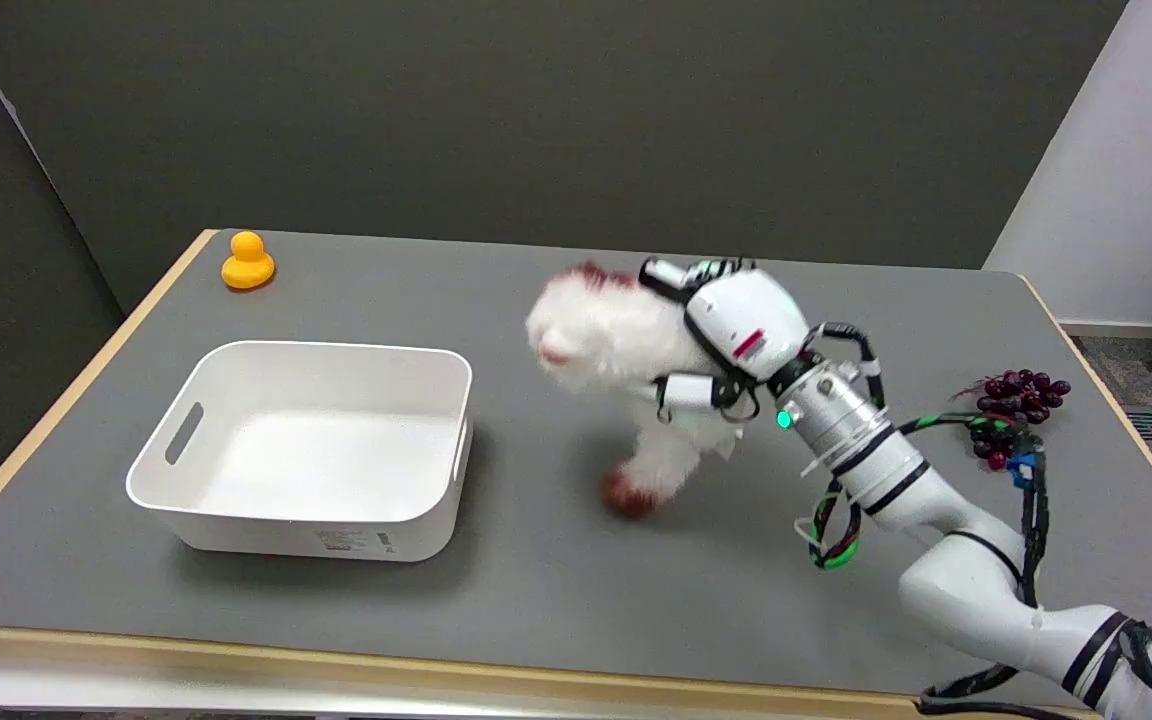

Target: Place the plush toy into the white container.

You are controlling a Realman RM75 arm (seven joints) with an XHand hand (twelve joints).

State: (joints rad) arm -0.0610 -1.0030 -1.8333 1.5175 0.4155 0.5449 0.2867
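A white plush toy (616,345) with reddish-brown feet and ear patches hangs above the grey table, right of centre. My right hand (731,335) grips it from the right side, fingers wrapped around its body. One of its feet dangles just above the table top. The white container (336,358), a rectangular bin with cut-out handles, stands empty to the left of the toy, a short gap away.
A yellow rubber duck (247,262) sits at the table's far left corner. A bunch of dark purple grapes (1014,405) lies near the right edge, beside my forearm. The table has a wooden rim (236,650).
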